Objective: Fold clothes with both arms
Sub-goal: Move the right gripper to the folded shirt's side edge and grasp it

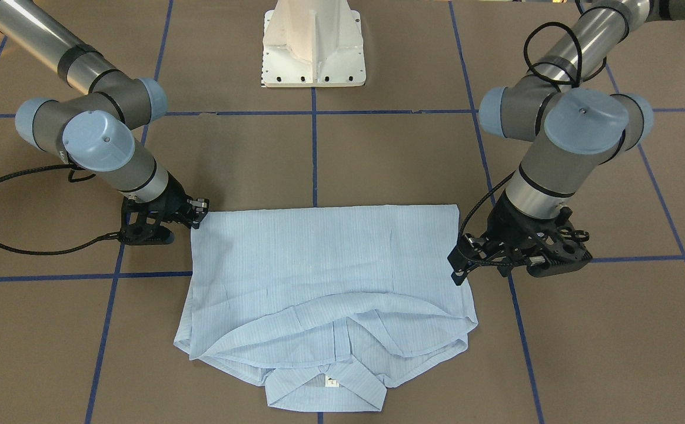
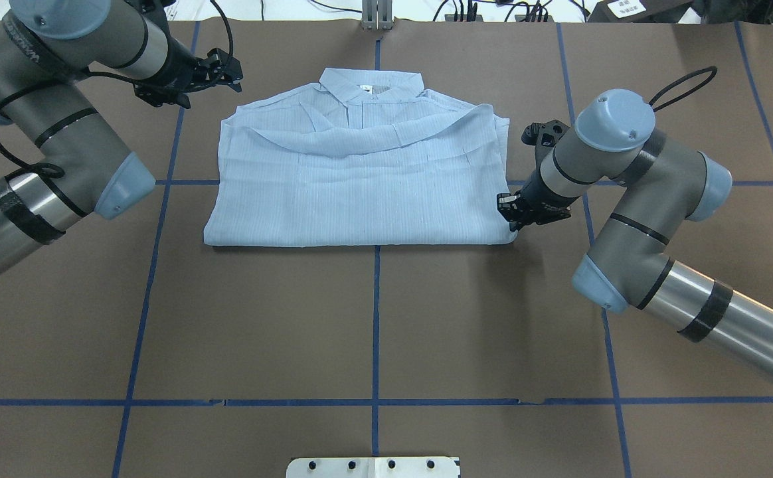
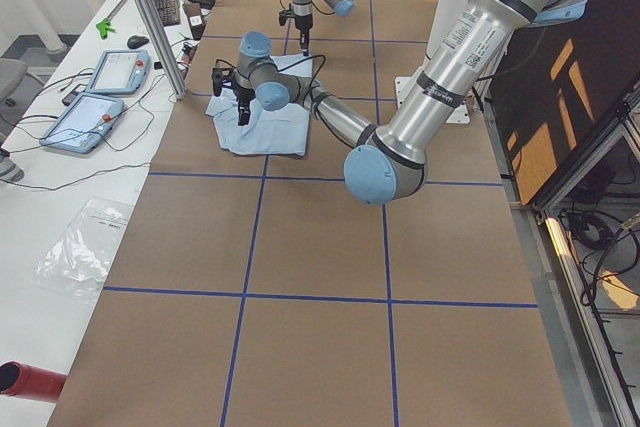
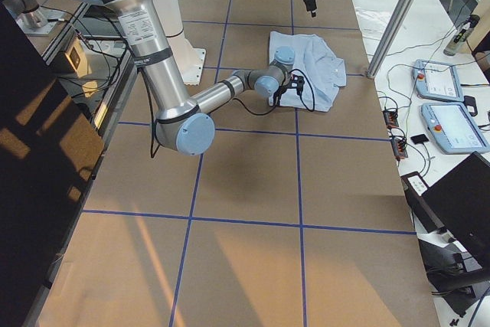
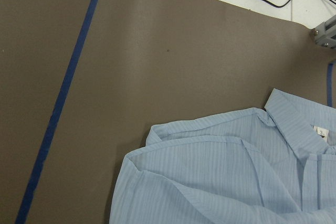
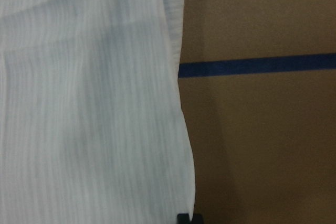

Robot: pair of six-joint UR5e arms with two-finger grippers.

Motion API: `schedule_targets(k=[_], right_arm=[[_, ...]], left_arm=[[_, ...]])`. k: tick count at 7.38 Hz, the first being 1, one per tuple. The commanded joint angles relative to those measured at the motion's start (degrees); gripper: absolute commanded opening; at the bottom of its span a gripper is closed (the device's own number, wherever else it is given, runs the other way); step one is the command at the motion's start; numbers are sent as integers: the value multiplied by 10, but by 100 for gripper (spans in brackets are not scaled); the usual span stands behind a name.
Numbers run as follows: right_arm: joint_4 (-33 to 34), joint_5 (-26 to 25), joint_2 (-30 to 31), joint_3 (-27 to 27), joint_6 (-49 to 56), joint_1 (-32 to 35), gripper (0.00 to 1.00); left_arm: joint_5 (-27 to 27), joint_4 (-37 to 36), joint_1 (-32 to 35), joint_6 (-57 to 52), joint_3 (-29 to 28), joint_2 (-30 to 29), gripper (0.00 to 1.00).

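The light blue striped shirt (image 2: pixel 360 186) lies folded on the brown table, its collar and white neck label (image 2: pixel 364 87) at the far edge; it also shows in the front view (image 1: pixel 325 277). My left gripper (image 2: pixel 228 66) hangs open and empty above the table, just beyond the shirt's far left corner (image 1: pixel 459 268). Its wrist view shows the collar (image 5: pixel 296 124) from above and no fingers. My right gripper (image 2: pixel 510 214) is low at the shirt's near right corner (image 1: pixel 198 215). Its wrist view shows the shirt's edge (image 6: pixel 178 103) and two black fingertips (image 6: pixel 182 217). It grips the corner.
The white pedestal base (image 1: pixel 313 47) stands at the robot's side of the table. Blue tape lines (image 2: pixel 376 318) cross the brown surface. A side table with teach pendants (image 3: pixel 95 97) and an aluminium post (image 3: pixel 150 22) lies beyond the shirt's collar side.
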State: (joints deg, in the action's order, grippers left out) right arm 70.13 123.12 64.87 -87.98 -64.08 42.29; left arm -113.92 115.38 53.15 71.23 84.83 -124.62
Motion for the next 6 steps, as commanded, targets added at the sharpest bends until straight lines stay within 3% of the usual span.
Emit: schedule_targets(k=[1,2,5,6], right_arm=[[0,7,8,-8,0,3,0],[3,14,31,-42,0,4,0],[6,23,210,-238,-1,-17,0],[5,21,250,-277,-2,-43,0]], left_arm=[[0,-2,0,7,9,0,99],[0,-20,-1,13,21,-1,98],[0,-49,-1,25,50,0,98],[0,-50,-2,31,55,0,98]])
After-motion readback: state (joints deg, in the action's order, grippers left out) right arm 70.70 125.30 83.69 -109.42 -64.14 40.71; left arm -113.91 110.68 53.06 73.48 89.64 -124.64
